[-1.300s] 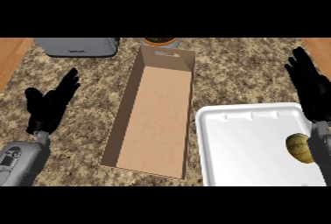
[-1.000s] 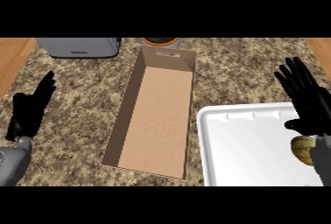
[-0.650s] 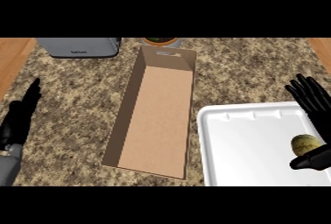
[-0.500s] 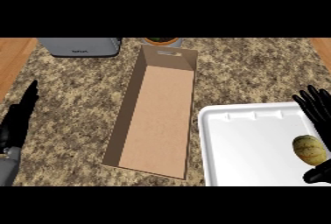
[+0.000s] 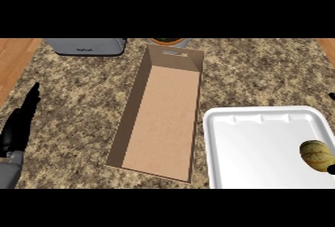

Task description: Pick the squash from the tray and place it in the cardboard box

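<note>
Far left edge: left hand [image 5: 21, 120], seen edge-on above its grey forearm [image 5: 8, 169]. The fingers are straight and open, pointing up the view, holding nothing. It sits over the speckled granite counter [image 5: 78, 93], well apart from the box.

Top left: grey appliance [image 5: 86, 45], cut off by the upper edge of the view.

Centre: long open cardboard box [image 5: 165, 111] lying lengthwise on the counter, walls upright, brown floor bare. There is a hand-slot in its far end wall. Just behind that end is a round container [image 5: 168, 41], only partly in view.

Right: white foam tray [image 5: 258, 146] on the counter, its left rim just beside the box's right wall near the box's near end.

The squash [image 5: 317, 155] is yellow-green and mottled. It lies in the tray at its right side, close to the view's right edge.

Right edge: right hand [image 5: 332, 169], with only black slivers showing, one just below the squash. Cannot tell whether its fingers are open or closed, or whether they touch the squash.
</note>
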Robot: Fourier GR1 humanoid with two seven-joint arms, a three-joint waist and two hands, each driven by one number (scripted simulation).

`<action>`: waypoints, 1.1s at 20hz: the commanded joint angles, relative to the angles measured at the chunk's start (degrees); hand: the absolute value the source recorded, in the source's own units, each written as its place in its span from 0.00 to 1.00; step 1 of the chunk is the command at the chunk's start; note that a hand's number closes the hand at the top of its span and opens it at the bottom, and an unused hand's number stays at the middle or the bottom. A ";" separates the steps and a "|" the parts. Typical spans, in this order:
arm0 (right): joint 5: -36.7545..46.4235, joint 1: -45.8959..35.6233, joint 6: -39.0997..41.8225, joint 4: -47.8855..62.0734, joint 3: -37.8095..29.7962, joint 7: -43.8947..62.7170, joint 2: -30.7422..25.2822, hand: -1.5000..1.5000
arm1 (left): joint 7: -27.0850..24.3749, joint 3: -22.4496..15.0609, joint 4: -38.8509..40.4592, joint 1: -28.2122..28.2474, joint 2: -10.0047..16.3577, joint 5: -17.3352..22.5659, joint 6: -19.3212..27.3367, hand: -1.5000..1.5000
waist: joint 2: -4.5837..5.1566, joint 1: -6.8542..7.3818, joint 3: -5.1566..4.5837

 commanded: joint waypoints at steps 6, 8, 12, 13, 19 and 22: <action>19.91 -0.55 0.52 2.32 9.03 -20.64 -10.37 0.00 | 0.87 -0.45 -0.53 -1.68 -0.05 -0.92 0.03 0.50 | 0.25 1.43 -0.18; 24.72 -1.03 -2.55 2.08 11.88 -22.84 -13.23 0.00 | -0.12 -1.23 0.38 -1.38 -1.25 -2.12 1.24 0.50 | 0.30 1.28 -0.34; 30.06 -1.40 -7.87 7.68 16.85 -29.49 -13.65 0.00 | 1.42 -2.61 -1.22 -1.58 -2.58 -2.84 1.70 0.50 | 0.22 1.47 -0.34; 30.28 -2.73 -7.98 10.17 17.42 -29.91 -13.86 0.00 | 0.96 -2.30 -0.71 -0.85 -1.98 -2.42 0.69 0.50 | 0.33 2.09 -0.38; 36.32 -7.35 -16.50 19.53 22.43 -34.23 -10.64 0.00 | 1.76 -0.78 -0.94 -2.12 -1.39 -1.80 -0.07 0.50 | 0.06 1.60 -0.48; 37.52 -10.49 -16.47 21.97 24.19 -34.88 -9.98 0.00 | 0.38 -0.45 -0.04 -1.01 -1.26 -2.76 0.44 0.50 | -0.09 1.06 -0.62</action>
